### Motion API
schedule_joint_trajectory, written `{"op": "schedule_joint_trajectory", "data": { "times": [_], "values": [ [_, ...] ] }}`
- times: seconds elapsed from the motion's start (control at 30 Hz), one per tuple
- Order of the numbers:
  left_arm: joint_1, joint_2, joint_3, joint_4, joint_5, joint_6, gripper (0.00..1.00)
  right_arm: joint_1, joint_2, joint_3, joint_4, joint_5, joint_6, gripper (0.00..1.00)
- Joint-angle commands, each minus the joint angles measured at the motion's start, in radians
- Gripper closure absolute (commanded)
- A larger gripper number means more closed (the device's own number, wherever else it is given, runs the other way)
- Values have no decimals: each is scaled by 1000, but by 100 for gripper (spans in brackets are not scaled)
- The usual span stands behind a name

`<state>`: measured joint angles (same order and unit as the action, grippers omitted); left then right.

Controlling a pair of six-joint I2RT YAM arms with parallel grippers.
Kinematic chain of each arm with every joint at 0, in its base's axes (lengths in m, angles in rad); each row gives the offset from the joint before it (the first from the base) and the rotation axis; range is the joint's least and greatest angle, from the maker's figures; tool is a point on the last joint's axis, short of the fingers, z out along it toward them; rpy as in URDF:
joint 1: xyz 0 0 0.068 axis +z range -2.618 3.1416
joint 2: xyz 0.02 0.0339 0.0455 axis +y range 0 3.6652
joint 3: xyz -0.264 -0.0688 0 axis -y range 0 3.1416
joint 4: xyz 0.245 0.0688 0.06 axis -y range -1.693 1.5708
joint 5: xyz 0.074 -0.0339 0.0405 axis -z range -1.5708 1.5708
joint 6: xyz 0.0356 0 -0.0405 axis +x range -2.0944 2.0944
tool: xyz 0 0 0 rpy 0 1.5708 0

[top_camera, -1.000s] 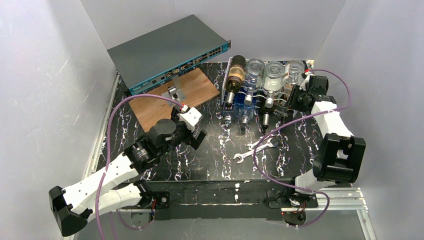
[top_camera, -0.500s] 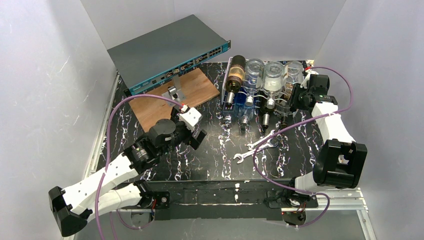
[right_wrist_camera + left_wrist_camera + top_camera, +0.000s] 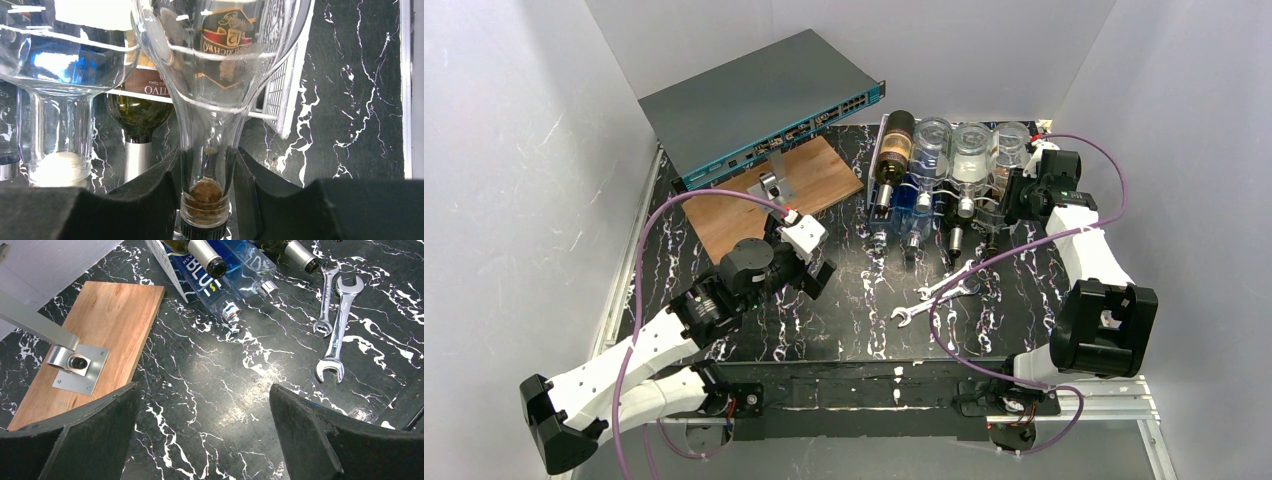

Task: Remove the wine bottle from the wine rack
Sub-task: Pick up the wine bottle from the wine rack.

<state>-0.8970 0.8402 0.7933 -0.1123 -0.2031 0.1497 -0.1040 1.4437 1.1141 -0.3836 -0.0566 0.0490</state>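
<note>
The white wire wine rack (image 3: pixel 876 170) stands at the back of the table, and its end panel shows in the right wrist view (image 3: pixel 286 85). On its top row lie a dark wine bottle (image 3: pixel 892 148) and three clear bottles. My right gripper (image 3: pixel 1014 195) is shut on the neck of the rightmost clear bottle (image 3: pixel 1013 147). In the right wrist view its fingers (image 3: pixel 150 192) press both sides of the corked neck (image 3: pixel 206 170), and the bottle still rests in its cradle. My left gripper (image 3: pixel 819 275) is open and empty over bare table (image 3: pixel 205 435).
A grey network switch (image 3: pixel 759 100) leans at the back left over a wooden board (image 3: pixel 769 195) with a metal bracket (image 3: pixel 75 362). A blue bottle (image 3: pixel 210 282) lies in the rack's lower row. Two wrenches (image 3: pixel 939 293) lie in front of the rack. White walls enclose the table.
My right wrist has risen a little, still at the rack's right end. My left arm has barely shifted.
</note>
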Motion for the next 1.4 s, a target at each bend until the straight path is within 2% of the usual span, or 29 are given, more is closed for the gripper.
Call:
{"op": "schedule_joint_trajectory", "data": {
  "times": [0.0,0.17,0.83,1.07,1.37],
  "values": [
    [0,-18,-4,10,-19,11,1,-21,-11,5,51,66,-79,92],
    [0,-18,-5,11,-25,11,1,-22,44,22,56,63,-62,75],
    [0,-12,-6,13,-25,13,1,-22,90,49,104,-6,-55,44],
    [0,-12,-6,13,-25,13,1,-22,89,49,125,-17,-26,40],
    [0,-10,-7,14,-25,13,1,-22,119,66,138,-25,18,41]
  ]
}}
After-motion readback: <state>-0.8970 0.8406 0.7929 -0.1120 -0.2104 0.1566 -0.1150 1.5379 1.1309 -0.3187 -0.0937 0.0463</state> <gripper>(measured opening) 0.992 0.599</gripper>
